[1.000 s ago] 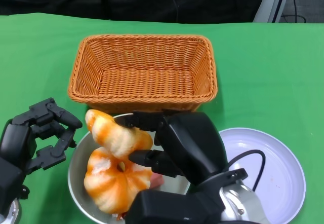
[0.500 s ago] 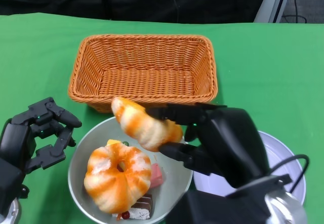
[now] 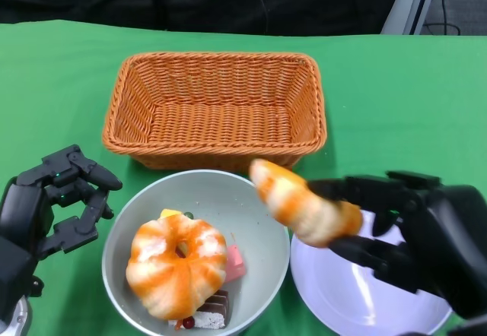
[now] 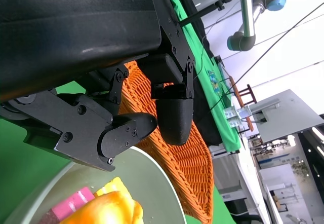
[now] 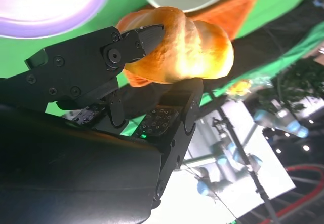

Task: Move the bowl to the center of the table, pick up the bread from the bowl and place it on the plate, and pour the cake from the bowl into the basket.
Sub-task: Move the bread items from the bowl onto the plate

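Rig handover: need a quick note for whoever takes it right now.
Right robot hand holds the bread in the air, between the bowl and the plate, not yet set down.
Left robot hand is nearly closed beside the bowl, holding nothing.
A ring-shaped bread and cake pieces are in the bowl; the basket behind it holds nothing.
Left: set bread on plate, pour cake into basket.

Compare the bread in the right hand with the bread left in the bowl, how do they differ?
The held bread is a long twisted piece; the bowl bread is a ring with a hole. The held bread is in the air, gripped by the right hand over the plate edge; the bowl bread rests in the bowl on cake pieces. The held one looks smaller. Both are glazed orange with pale stripes.
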Controlling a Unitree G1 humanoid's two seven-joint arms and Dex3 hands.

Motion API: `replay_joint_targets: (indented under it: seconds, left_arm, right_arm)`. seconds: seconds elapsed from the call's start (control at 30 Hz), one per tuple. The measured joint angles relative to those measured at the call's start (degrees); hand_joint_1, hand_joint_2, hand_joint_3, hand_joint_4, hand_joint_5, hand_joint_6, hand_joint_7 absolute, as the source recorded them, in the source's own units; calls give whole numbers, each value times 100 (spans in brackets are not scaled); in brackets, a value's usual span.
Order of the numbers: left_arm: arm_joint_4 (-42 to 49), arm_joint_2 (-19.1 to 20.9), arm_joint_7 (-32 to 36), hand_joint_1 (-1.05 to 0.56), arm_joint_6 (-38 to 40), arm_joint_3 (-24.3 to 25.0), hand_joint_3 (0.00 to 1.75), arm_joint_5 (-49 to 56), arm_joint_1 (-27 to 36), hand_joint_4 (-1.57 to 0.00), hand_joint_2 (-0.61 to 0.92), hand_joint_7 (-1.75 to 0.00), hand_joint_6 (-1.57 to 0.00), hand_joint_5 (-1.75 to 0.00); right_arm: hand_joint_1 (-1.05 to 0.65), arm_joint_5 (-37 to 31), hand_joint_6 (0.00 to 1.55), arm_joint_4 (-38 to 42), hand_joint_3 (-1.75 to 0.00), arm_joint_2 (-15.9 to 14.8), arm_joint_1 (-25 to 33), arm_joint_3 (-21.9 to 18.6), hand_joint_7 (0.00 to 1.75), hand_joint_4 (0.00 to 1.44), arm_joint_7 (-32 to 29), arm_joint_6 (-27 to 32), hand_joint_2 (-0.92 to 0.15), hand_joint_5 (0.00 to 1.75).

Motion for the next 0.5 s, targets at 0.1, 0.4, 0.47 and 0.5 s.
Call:
replay_joint_targets:
  seconds: [0.1,0.4,0.47,0.5]
  left_arm:
    - [1,4,-20,-9,2,1,91,-21,-1,-75,66,-126,-75,-151]
    - [77,70,-48,-7,1,13,90,-114,-27,-76,65,-125,-76,-151]
    - [73,70,-49,-8,2,13,89,-133,-27,-76,66,-127,-75,-153]
    - [73,70,-49,-7,2,12,88,-133,-27,-75,66,-127,-75,-153]
  right_arm:
    - [-9,210,120,115,0,-168,220,-286,19,83,-19,-327,-85,141]
    - [-10,136,119,842,0,-431,527,-790,20,87,-510,-1134,-85,133]
    - [-10,19,118,1055,0,-472,530,-855,20,86,-671,-1305,-85,131]
    - [-10,-28,118,1162,0,-488,529,-890,20,86,-754,-1367,-85,129]
